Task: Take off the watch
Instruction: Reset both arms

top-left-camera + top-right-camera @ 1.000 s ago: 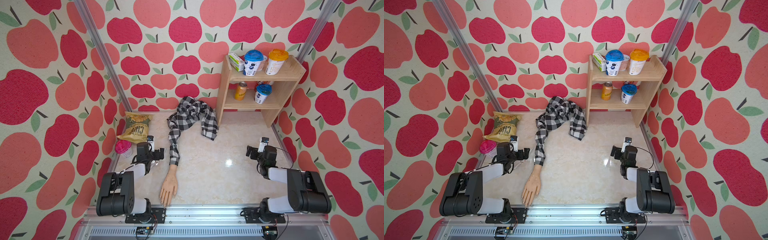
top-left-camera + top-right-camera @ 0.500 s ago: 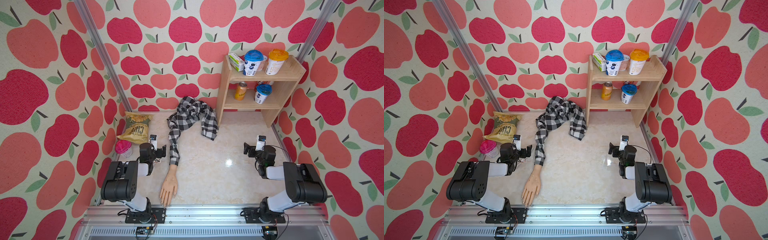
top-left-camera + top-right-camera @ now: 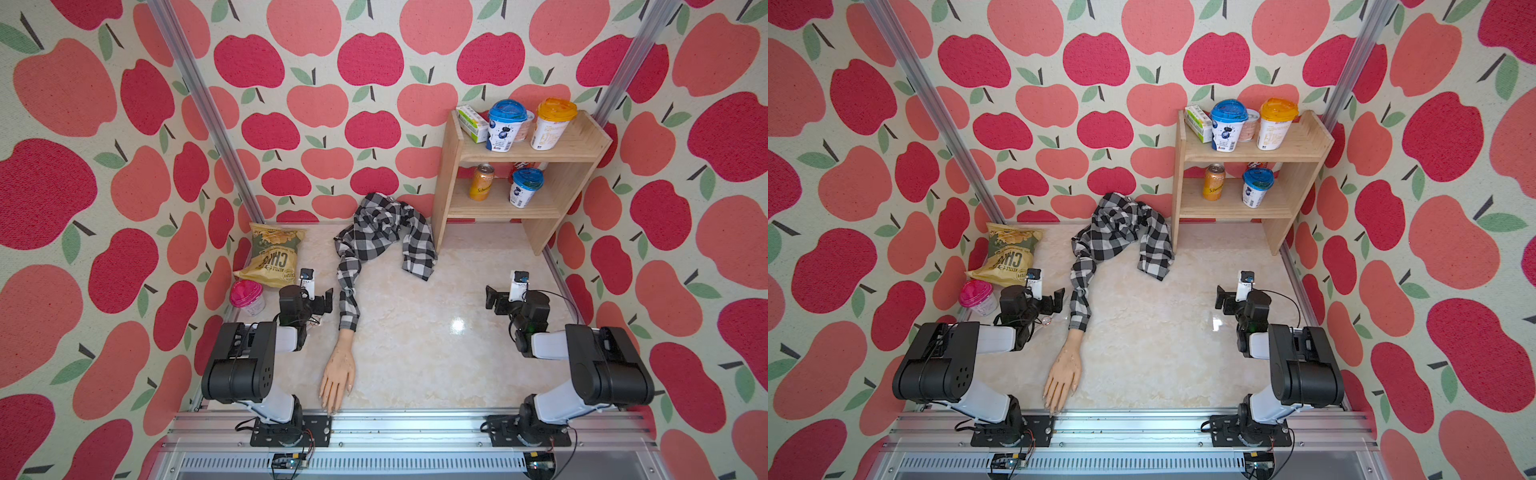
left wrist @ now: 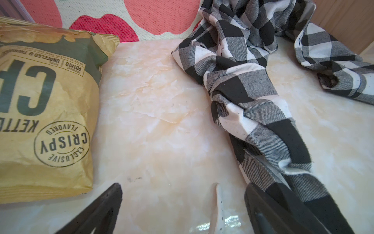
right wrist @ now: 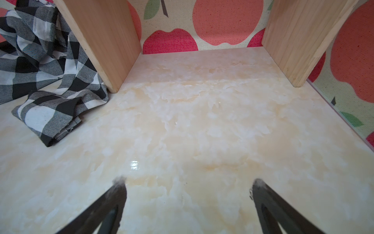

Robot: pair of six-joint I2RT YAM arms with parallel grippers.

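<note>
A mannequin arm lies on the marble table in both top views, its hand (image 3: 338,370) toward the front rail and its wrist bare below the plaid sleeve (image 3: 348,291). The watch lies on the table under my left gripper (image 3: 325,302). Its small round dial (image 3: 1045,320) shows beside the arm, and its white holed strap (image 4: 219,204) curls up between the open jaws, touching neither. My left gripper (image 4: 184,188) sits just left of the sleeve. My right gripper (image 3: 492,297) (image 5: 188,180) stands open over bare table at the right.
A chips bag (image 3: 274,255) and a pink-lidded cup (image 3: 247,297) sit at the back left by the left arm. The plaid shirt (image 3: 386,228) is heaped at the back wall. A wooden shelf (image 3: 515,208) with cups and a can stands back right.
Both arms have shifted their links a little. The grippers shifted only slightly and stayed open.
</note>
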